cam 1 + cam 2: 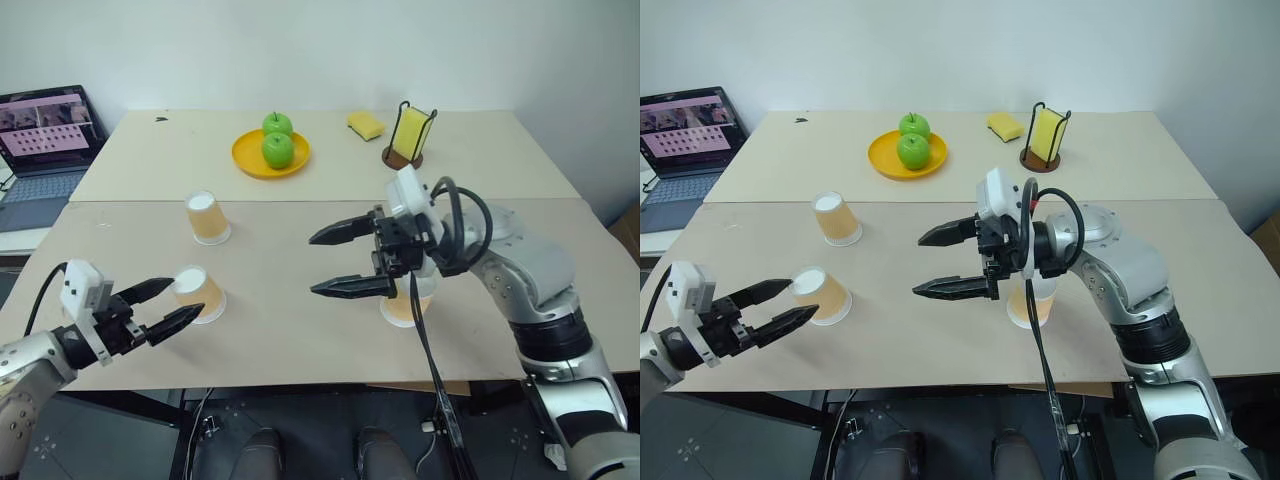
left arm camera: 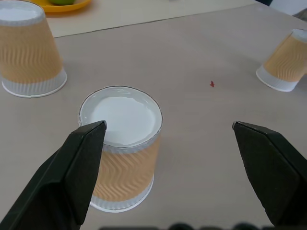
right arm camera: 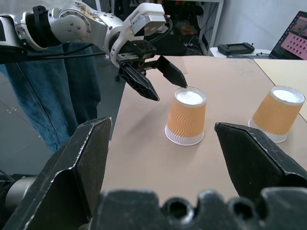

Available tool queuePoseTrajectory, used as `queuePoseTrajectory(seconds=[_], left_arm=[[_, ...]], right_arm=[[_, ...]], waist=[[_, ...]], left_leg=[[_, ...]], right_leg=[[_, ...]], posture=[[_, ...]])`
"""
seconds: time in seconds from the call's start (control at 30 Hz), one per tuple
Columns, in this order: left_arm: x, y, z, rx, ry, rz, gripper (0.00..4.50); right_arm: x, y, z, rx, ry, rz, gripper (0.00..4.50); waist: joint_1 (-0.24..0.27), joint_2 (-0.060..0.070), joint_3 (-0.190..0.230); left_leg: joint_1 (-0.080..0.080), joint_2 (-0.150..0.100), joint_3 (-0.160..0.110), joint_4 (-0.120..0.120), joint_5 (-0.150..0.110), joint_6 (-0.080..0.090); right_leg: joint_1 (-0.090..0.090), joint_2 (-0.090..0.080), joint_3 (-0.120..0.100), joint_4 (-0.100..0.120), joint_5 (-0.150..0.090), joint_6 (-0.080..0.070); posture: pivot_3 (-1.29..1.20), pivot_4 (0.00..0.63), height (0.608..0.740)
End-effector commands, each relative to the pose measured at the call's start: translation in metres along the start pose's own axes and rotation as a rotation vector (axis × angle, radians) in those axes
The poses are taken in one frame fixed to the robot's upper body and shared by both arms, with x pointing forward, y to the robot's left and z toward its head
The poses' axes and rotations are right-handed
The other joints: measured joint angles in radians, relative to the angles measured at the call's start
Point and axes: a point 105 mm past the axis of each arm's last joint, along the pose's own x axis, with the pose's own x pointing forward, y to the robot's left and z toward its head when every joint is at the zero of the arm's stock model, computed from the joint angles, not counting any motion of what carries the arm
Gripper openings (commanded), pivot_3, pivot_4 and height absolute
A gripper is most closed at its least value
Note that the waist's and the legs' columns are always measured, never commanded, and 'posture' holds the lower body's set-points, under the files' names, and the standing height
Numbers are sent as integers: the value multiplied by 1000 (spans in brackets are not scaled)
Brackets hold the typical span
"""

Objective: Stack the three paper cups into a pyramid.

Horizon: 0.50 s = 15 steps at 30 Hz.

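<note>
i see three paper cups upside down and apart on the worktop. taking the near-left cup as landmark: my left pincer gapes wide just beside it, not touching. my right pincer hangs wide and empty to its right, above the worktop — hiding part of the right cup. the far cup stands behind the landmark. the right wrist view adds a person's jeans off the worktop's edge.

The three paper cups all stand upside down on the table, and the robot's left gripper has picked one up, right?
Not quite. The left gripper is open beside the nearest cup, holding nothing, as the left wrist view shows. All three paper cups stand upside down on the table.
</note>
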Motion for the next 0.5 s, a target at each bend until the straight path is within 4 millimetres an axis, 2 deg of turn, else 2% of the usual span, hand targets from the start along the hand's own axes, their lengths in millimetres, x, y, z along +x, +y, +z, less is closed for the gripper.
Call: queuePoseTrajectory(seconds=[0.03,0.27,0.4,0.5], left_arm=[[-3,14,3,44,16,27,4500],[0,17,13,84,18,-12,4500],[6,12,30,103,-14,-47,4500],[9,7,34,113,-15,-70,4500]], right_arm=[[1,0,10,-59,-15,1,4073],[4,4,-7,-52,50,-9,4073],[6,3,-17,-43,75,-25,4073],[6,0,-22,-35,80,-38,4073]], waist=[[0,0,0],[0,0,0],[0,0,0],[-1,0,0]], left_leg=[[0,0,0,0,0,0],[0,0,0,0,0,0],[-1,0,0,0,0,0],[-1,0,0,0,0,0]], right_leg=[[0,0,0,0,0,0],[0,0,0,0,0,0],[-1,0,0,1,0,0],[-1,0,0,0,0,0]], posture=[[0,150,732],[0,150,732],[0,150,732],[0,150,732]])
